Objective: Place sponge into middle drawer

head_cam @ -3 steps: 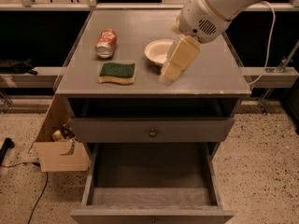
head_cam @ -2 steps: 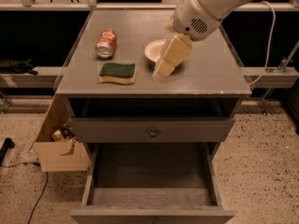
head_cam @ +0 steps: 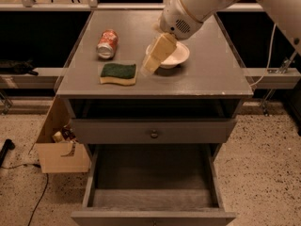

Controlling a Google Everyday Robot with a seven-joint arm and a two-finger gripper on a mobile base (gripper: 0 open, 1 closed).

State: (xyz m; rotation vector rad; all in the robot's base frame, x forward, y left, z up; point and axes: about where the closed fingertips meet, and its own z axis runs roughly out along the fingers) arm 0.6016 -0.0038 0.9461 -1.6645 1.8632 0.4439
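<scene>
Hovering beside the sponge (head_cam: pixel 118 73), the pincer (head_cam: pixel 150 68) overlaps the white bowl (head_cam: pixel 178 57).

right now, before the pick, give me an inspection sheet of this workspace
surface: grey cabinet top, three items on it
job's things: sponge lying green face up near the front left, not held; middle drawer pulled open below
clutter: orange soda can on its side behind the sponge; white bowl right of the sponge; knobbed drawer shut
grippers: gripper angled down between sponge and bowl, overlapping the bowl's left rim, apart from the sponge
cables: white cable hanging at right; dark cable on the floor at left
surroundings: cardboard box left of the cabinet; speckled floor
</scene>
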